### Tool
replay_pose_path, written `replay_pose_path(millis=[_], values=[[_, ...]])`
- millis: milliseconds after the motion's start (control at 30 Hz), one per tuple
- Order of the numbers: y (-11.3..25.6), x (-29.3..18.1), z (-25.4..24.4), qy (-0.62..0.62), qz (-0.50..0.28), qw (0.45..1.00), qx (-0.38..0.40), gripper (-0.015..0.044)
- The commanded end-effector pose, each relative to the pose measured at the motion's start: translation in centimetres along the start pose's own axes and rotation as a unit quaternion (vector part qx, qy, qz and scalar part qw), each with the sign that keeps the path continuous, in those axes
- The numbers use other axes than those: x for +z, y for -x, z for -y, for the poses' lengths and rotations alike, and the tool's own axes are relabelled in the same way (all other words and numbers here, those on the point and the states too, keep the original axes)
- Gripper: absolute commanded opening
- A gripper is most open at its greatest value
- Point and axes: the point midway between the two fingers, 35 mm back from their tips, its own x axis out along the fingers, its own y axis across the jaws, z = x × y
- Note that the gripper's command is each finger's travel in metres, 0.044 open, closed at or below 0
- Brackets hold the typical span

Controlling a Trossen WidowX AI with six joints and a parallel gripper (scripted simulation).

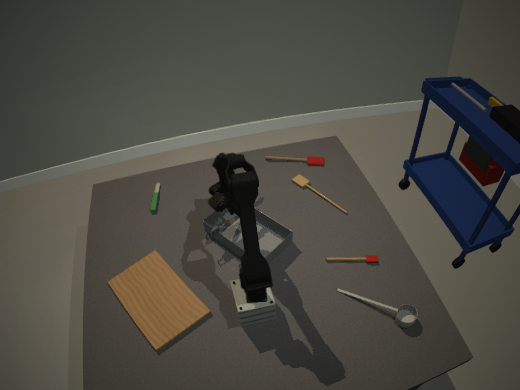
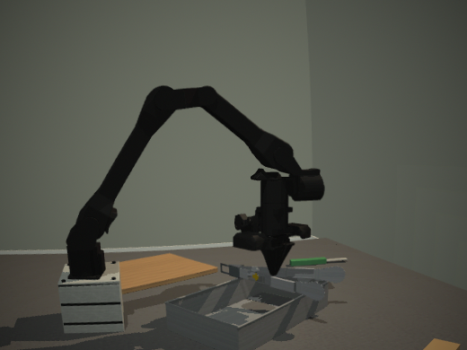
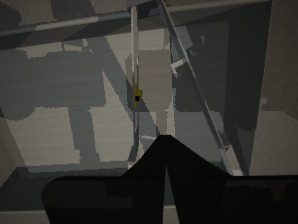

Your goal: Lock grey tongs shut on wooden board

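The grey tongs (image 2: 284, 284) (image 3: 204, 102) lie open across the roasting tin (image 1: 280, 246) (image 2: 202, 332), their arms on edge. In the exterior view their ringed hinge end is at the left and the two scalloped tips spread apart at the right. A yellow mark (image 2: 255, 276) (image 3: 138, 94) shows on one arm. My gripper (image 2: 274, 274) (image 3: 164, 140) is shut and empty. It points down, with its fingertips between the two arms in the wrist view; whether they touch an arm cannot be told. The wooden board (image 1: 156, 300) (image 2: 171, 268) carries nothing. In the top view the arm hides the fingertips.
A green-handled tool (image 1: 155, 200) (image 2: 310, 261) lies beyond the tin. Two red-headed spatulas (image 1: 315, 161) (image 1: 371, 259), a wooden spatula (image 1: 301, 181) and a ladle (image 1: 406, 316) lie to the right. A blue cart (image 1: 440, 190) stands beside the table.
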Motion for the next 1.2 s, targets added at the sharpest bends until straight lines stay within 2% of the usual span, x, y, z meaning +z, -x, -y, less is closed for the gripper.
replay_pose_path(millis=[0,200,267,300,400,433,600,833,1167], values=[[2.2,-0.2,0.5,-0.001,-0.002,1.0,-0.005,-0.0045],[9.6,-0.1,0.3,-0.003,-0.003,1.0,-0.006,0.0112],[9.9,-0.1,0.3,-0.003,-0.003,1.0,-0.007,0.0165],[8.4,-0.2,0.4,-0.001,-0.003,1.0,-0.005,0.0191],[8.4,-0.2,0.4,-0.001,-0.003,1.0,-0.005,0.027],[9.6,-0.4,0.6,-0.002,-0.01,1.0,-0.02,0.0296],[9.3,-0.4,0.6,-0.002,-0.009,1.0,-0.017,0.0428],[5.3,0.8,0.5,0.103,-0.003,0.995,-0.007,0.044],[5.1,0.8,0.4,0.107,-0.003,0.994,-0.006,0.044]])
